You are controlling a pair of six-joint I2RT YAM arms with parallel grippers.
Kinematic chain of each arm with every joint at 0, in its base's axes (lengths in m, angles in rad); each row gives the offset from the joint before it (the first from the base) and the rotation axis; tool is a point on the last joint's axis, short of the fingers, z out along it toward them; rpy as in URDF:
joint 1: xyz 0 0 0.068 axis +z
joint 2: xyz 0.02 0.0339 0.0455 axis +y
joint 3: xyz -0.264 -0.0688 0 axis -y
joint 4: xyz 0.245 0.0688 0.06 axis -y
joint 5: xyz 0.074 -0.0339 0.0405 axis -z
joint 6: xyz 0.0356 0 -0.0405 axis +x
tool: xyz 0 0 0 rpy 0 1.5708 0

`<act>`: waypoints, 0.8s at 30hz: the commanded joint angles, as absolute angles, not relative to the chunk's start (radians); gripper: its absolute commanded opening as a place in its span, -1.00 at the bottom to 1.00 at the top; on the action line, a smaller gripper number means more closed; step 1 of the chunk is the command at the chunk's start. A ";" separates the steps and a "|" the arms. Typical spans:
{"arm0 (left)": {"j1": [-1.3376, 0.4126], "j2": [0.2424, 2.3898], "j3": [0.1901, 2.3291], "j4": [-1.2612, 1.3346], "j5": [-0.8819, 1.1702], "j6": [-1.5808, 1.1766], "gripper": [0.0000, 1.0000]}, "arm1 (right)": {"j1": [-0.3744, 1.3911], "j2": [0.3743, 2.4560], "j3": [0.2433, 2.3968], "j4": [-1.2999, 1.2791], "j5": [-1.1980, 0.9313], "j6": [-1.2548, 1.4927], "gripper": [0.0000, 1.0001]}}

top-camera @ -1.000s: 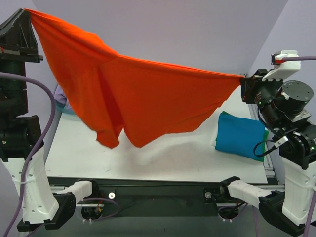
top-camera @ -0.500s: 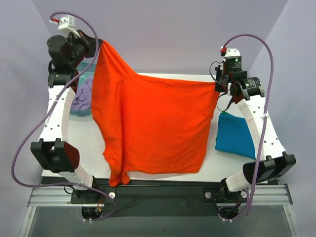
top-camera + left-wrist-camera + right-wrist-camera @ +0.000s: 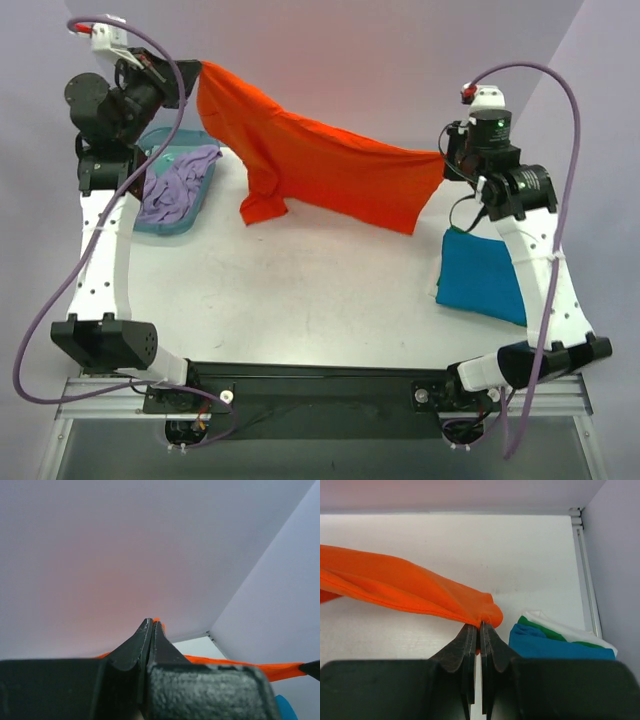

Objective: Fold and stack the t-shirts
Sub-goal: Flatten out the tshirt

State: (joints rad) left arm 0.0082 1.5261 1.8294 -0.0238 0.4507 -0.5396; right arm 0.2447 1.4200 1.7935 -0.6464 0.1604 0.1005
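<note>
left claw (image 3: 193, 72): pinched tight on one corner of the orange shirt (image 3: 330, 170) | shirt: hangs stretched over the far side of the table (image 3: 300, 300) (one bit droops) | right claw (image 3: 444, 162): pinched tight on the other corner | tip: lower both evenly so it lands flat

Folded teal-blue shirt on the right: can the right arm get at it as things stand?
Probably not yet. The teal-blue shirt lies in the open close by, but the right gripper is shut on the orange shirt, held up off the table.

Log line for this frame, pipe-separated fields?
left gripper: shut on orange shirt | right gripper: shut on it | orange shirt: stretched midair above table | blue shirt: folded, right
</note>
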 commanded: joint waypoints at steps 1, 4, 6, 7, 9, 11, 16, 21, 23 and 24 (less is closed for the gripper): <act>0.008 1.392 1.933 0.106 0.479 -0.566 -1.00 | 0.271 1.269 1.852 -0.571 0.196 0.052 -1.00; 0.009 1.347 1.966 0.098 0.479 -0.549 -1.00 | 0.316 1.178 1.839 -0.540 0.244 0.008 -1.00; 0.009 1.309 2.002 0.080 0.479 -0.532 -1.00 | 0.340 1.120 1.839 -0.526 0.265 -0.020 -1.00; 0.009 1.289 2.016 0.069 0.477 -0.526 -1.00 | 0.347 1.100 1.841 -0.525 0.270 -0.021 -1.00; 0.009 1.270 2.057 0.052 0.469 -0.505 -1.00 | 0.360 1.057 1.845 -0.520 0.272 -0.015 -1.00; 0.009 1.256 2.089 0.035 0.454 -0.480 -1.00 | 0.365 1.036 1.850 -0.522 0.271 -0.014 -1.00; 0.009 1.320 2.244 0.040 0.471 -0.486 -1.00 | 0.365 1.025 1.887 -0.523 0.267 -0.002 -1.00; 0.008 1.446 2.231 0.154 0.515 -0.569 -1.00 | 0.362 1.112 1.861 -0.500 0.296 0.020 -1.00; 0.009 1.537 2.165 0.208 0.544 -0.633 -1.00 | 0.348 1.162 1.793 -0.470 0.296 0.014 -1.00; 0.009 1.577 2.146 0.247 0.554 -0.650 -1.00 | 0.313 1.182 1.767 -0.456 0.273 0.015 -1.00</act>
State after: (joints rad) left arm 0.0078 1.3838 2.2364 0.1932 0.5167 -0.5621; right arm 0.3527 1.0782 1.8397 -0.5171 0.2554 0.0216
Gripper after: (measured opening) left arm 0.027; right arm 0.043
